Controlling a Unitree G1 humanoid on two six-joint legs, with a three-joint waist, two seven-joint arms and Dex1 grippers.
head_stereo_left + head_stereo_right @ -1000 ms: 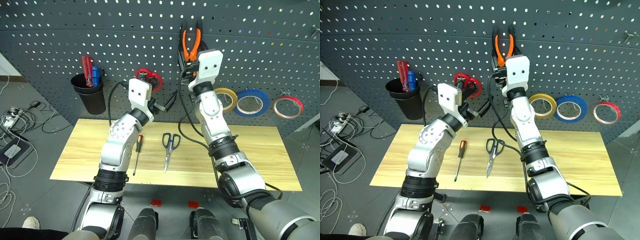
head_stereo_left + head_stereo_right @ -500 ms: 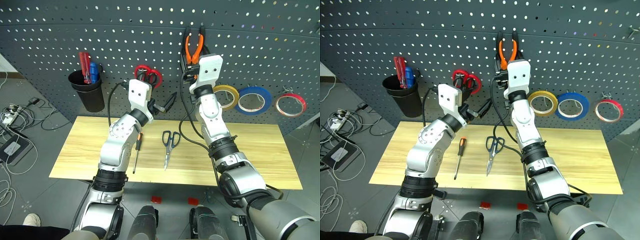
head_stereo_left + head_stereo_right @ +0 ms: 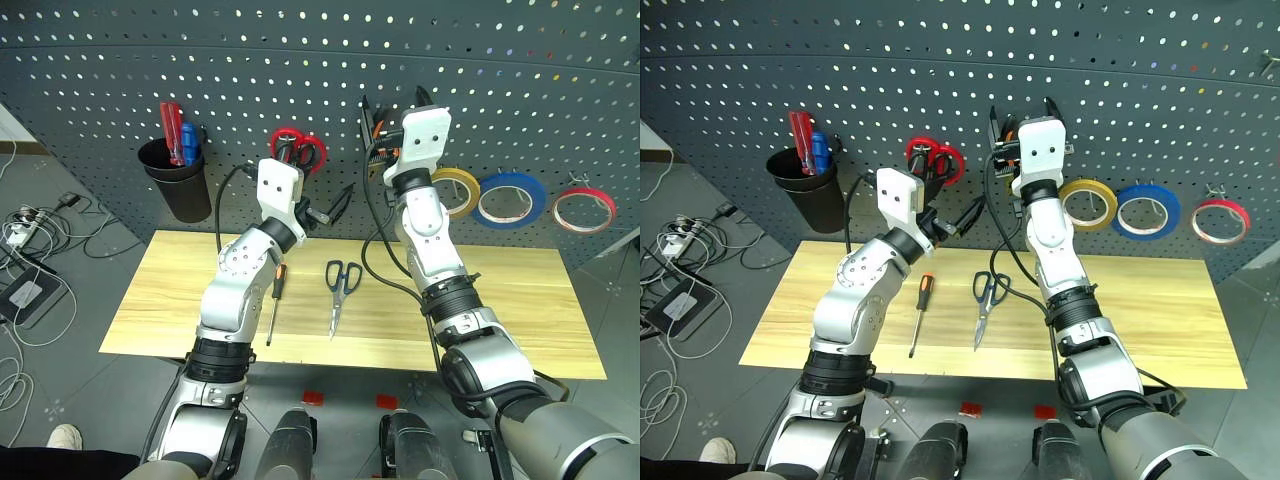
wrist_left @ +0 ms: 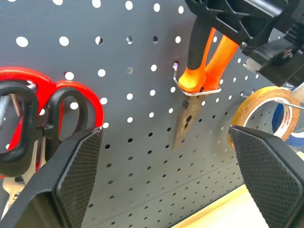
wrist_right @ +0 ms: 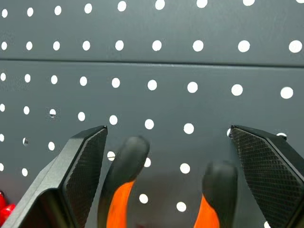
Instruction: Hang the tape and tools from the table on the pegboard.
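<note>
The pliers (image 4: 199, 71) are hung on a pegboard (image 3: 300, 60) hook; the right hand (image 5: 166, 156) is spread open around them. The left hand (image 4: 166, 175) is open, empty. The tape (image 3: 580, 210) is hung at far right. Screwdriver (image 3: 274, 300) and scissors (image 3: 340, 290) are left on the tabletop (image 3: 520, 300).

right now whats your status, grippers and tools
Right gripper open around the pliers, which hang on a pegboard hook. Left gripper open, empty. Screwdriver and blue-handled scissors on the table. Nothing in the way.
</note>
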